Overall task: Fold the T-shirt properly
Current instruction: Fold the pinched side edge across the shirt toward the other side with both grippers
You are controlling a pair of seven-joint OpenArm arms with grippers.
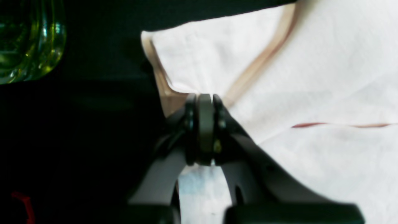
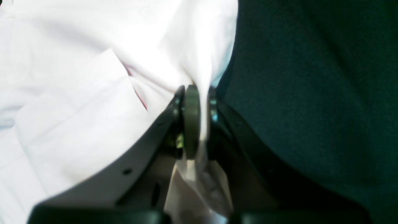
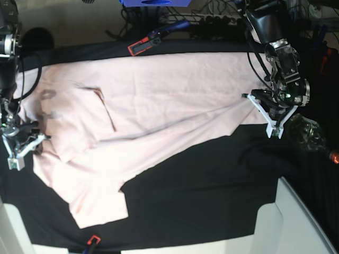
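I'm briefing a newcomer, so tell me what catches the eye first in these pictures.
The pale pink T-shirt dominates, spread wide and rumpled across the black table cloth. Each end is pinched: the left pincer is shut on its edge at the base view's right, the right pincer shut on cloth at that view's left. A greenish glass object glints beside the left arm.

**Robotics lab bench**

Looks like a robot test lab, not a home. Bench [image 3: 212, 174] draped in black cloth, flanked by two mounted arms with exposed wiring. Behind, a tangle of cables [image 3: 212, 16] and a power strip on the floor, plus a blue box [image 3: 153, 2]. Red-and-black clamps [image 3: 139, 47] pinning the cloth at the edges. Greenish glass bottle [image 3: 307, 132] parked off to one side.
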